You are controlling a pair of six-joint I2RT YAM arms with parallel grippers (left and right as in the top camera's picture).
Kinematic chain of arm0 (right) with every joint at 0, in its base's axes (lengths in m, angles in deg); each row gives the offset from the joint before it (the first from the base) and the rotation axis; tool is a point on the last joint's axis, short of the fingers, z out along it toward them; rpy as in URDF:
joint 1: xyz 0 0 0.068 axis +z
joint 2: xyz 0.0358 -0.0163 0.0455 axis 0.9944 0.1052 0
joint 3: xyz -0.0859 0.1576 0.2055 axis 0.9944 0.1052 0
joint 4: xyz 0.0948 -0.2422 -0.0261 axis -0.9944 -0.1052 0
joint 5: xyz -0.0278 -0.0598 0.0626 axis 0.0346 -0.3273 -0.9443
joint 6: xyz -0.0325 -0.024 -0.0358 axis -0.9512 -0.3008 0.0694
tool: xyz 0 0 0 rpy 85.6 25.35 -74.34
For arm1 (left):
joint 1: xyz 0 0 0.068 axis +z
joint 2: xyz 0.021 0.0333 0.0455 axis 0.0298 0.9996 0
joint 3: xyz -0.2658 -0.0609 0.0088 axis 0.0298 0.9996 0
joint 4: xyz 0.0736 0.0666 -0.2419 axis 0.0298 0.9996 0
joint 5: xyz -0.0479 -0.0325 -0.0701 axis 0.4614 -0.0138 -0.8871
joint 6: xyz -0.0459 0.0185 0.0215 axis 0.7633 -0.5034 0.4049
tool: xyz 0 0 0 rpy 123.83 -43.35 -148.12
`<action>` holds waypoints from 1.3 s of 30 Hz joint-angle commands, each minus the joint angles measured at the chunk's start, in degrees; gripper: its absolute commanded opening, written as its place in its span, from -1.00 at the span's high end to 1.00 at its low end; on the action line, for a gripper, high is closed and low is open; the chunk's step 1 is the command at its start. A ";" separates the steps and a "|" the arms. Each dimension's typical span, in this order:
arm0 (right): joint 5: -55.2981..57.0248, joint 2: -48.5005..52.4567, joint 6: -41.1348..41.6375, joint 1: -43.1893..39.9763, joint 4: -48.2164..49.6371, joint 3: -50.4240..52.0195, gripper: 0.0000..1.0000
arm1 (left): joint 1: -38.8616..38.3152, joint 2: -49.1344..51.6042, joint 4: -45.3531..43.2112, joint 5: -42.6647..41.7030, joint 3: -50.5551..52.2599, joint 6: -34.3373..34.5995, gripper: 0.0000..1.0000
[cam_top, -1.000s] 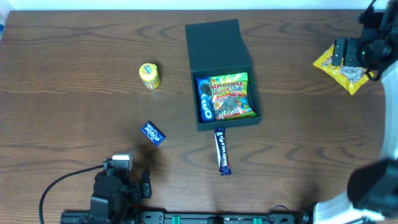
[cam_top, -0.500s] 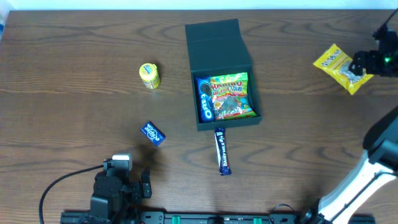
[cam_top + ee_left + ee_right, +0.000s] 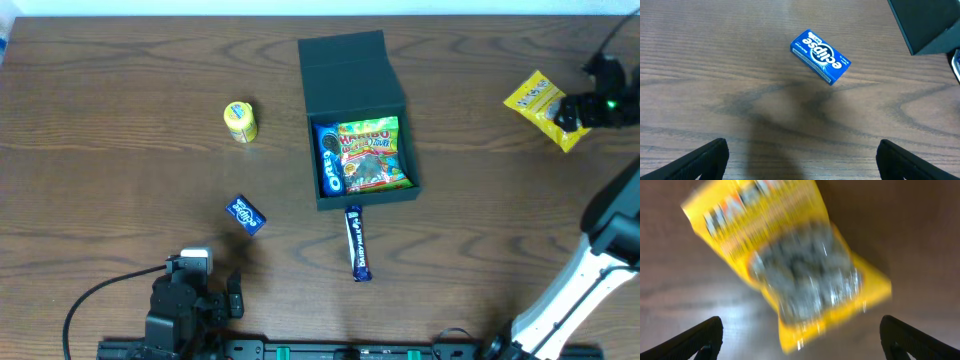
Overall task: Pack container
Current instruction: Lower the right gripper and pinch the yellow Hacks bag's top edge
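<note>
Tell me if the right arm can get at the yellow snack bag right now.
Probably yes. The right gripper hangs open directly above the yellow snack bag, which lies on the table with nothing else near it and nothing in between.

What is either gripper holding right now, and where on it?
Nothing. The left gripper is open near the blue gum pack; the right gripper is open over the yellow snack bag, not closed on it.
</note>
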 commanded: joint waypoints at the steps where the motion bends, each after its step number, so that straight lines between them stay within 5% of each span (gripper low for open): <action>1: 2.89 -0.68 -3.58 3.52 2.80 -0.72 -0.98 | 0.35 -0.37 3.76 1.49 0.72 0.66 -0.91; 39: -0.55 4.94 -8.28 1.86 6.51 -0.70 -0.99 | 0.35 -0.37 3.76 1.49 0.72 0.66 -0.91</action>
